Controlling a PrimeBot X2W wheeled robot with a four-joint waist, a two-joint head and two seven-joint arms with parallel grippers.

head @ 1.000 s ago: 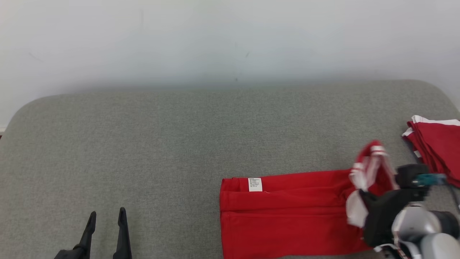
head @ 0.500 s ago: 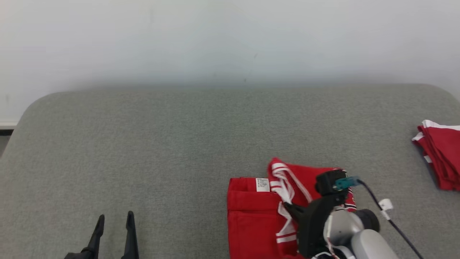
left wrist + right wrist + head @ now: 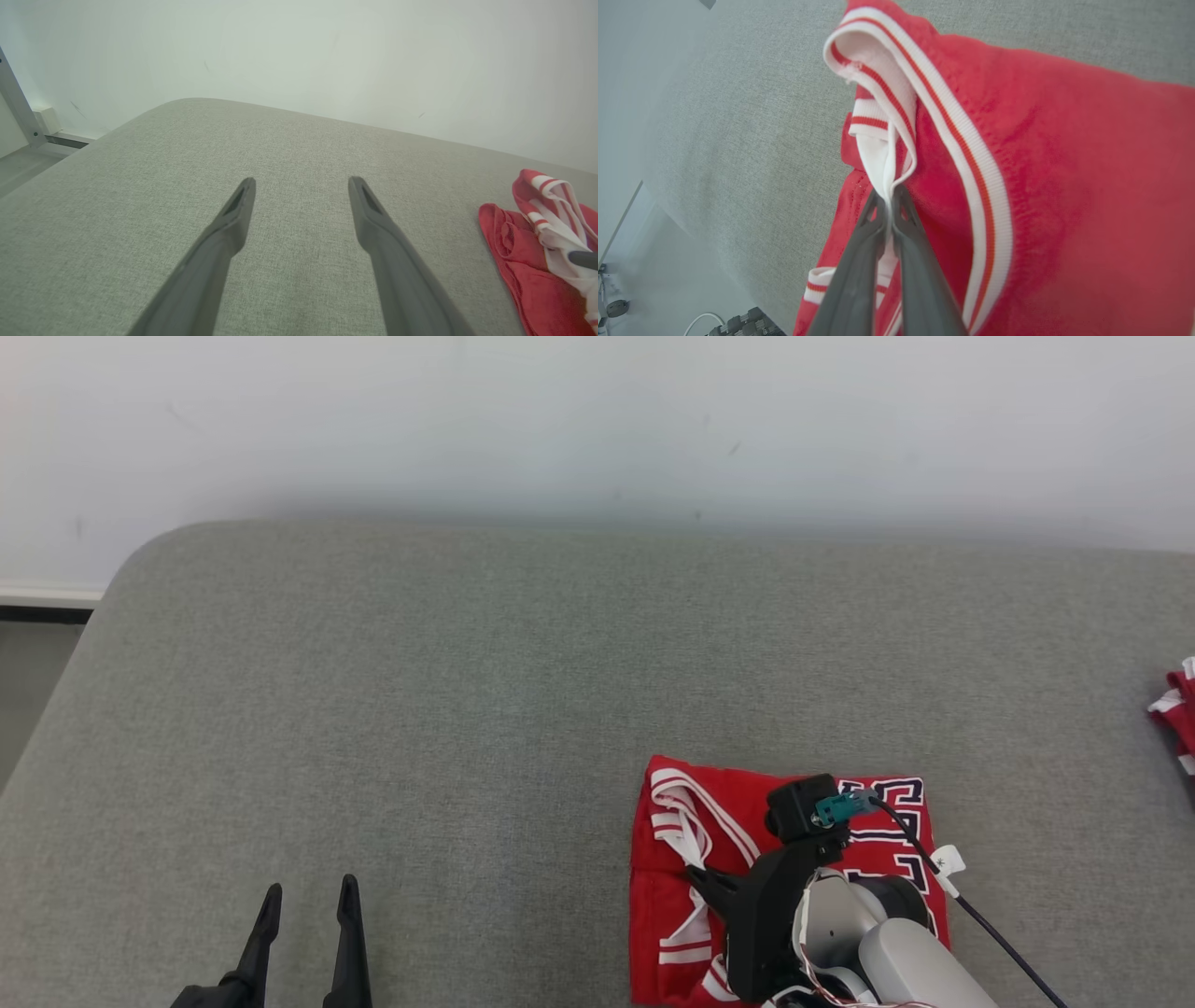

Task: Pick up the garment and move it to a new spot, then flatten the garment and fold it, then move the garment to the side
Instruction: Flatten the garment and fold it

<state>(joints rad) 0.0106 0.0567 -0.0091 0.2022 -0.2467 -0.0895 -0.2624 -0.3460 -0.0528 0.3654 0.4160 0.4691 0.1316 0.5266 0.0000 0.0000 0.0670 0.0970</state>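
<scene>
Between the closed fingers of the right gripper (image 3: pixel 889 196), the white striped trim (image 3: pixel 952 116) is being pinched, with the red garment (image 3: pixel 1064 186) lying doubled over, front right on the grey cushion (image 3: pixel 467 709). Soft, light and floppy, it is resting on the cushion; that ribbed edge is offering firmest purchase. The left gripper (image 3: pixel 301 186) is idling apart.

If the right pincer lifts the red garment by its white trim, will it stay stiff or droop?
Probably droops: the red cloth garment with white striped trim folds softly over itself at the right pincer. Likely light: a thin pinch on the trim holds it.
</scene>
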